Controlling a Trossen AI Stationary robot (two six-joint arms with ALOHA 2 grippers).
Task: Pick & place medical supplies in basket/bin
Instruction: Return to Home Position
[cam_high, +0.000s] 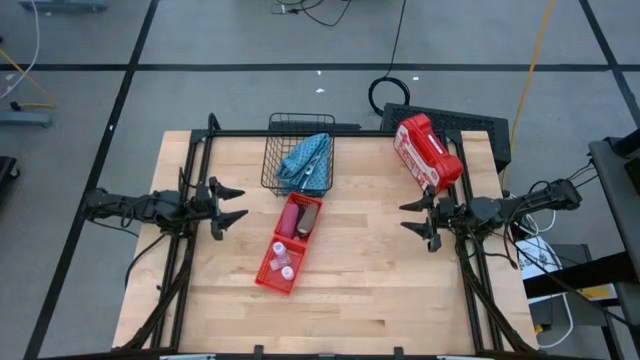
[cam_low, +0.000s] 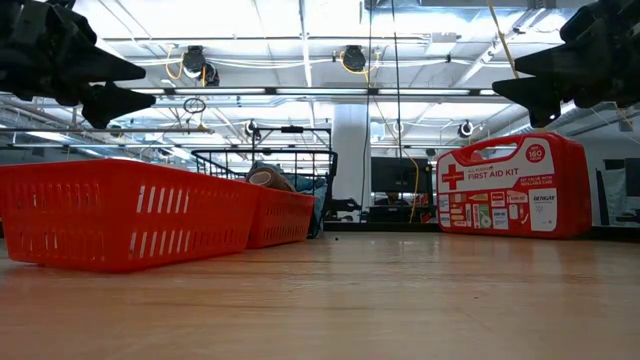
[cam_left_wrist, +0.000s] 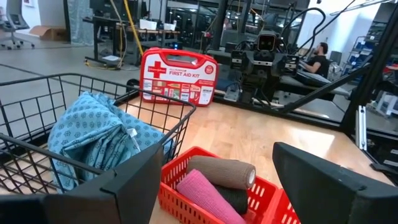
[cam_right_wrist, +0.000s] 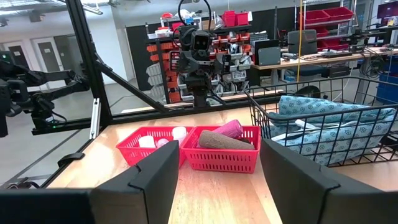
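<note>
The wire basket (cam_high: 272, 150), at the far edge of the table (cam_high: 400, 290), is holding the blue pouch (cam_high: 308, 160). Two red bins (cam_high: 264, 272) are lying end to end, slanting forward from it; the bandage rolls (cam_left_wrist: 221, 171) are half hiding each other. Left gripper (cam_high: 240, 203) is hanging open, and right gripper (cam_high: 405, 217) part open.

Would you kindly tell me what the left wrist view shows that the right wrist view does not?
Only the left wrist view shows the red and white first aid case. Only the right wrist view shows the small white bottles, lying in the second red bin. Both show the wire basket holding the blue pouch, and the other red bin with a brown roll and a pink roll. The left pincer is open and the right pincer part open, both empty.
</note>
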